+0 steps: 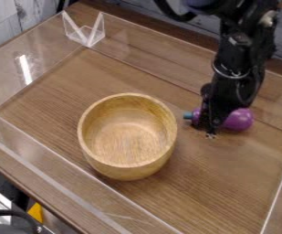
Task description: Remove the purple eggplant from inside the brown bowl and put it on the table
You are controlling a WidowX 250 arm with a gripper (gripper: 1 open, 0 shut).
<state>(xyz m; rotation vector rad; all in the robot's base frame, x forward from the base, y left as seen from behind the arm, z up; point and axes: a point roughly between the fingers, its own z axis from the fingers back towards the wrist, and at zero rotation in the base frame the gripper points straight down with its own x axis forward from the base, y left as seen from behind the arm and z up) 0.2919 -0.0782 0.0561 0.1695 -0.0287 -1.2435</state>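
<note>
Eggplant lay on the table, not in the brown bowl; it sat just off the bowl's right side, a narrow strip of wood grain between them. Its teal stem cap pointed toward the bowl, and its glossy purple body stuck out to the right of my pincer, which covered the middle of it. My arm came down from the top edge of the view, and the pincer pointed straight down with its dark fingers low over the stem end of the eggplant. The jaws were drawn together, the fingertips nearly meeting close to the tabletop. Whether they actually pinched the eggplant or merely stood pressed beside it, I could not tell from this angle. The bowl stood upright near the middle of the table, and I saw only bare wood inside it. Clear acrylic walls ran along the table's edges.
</note>
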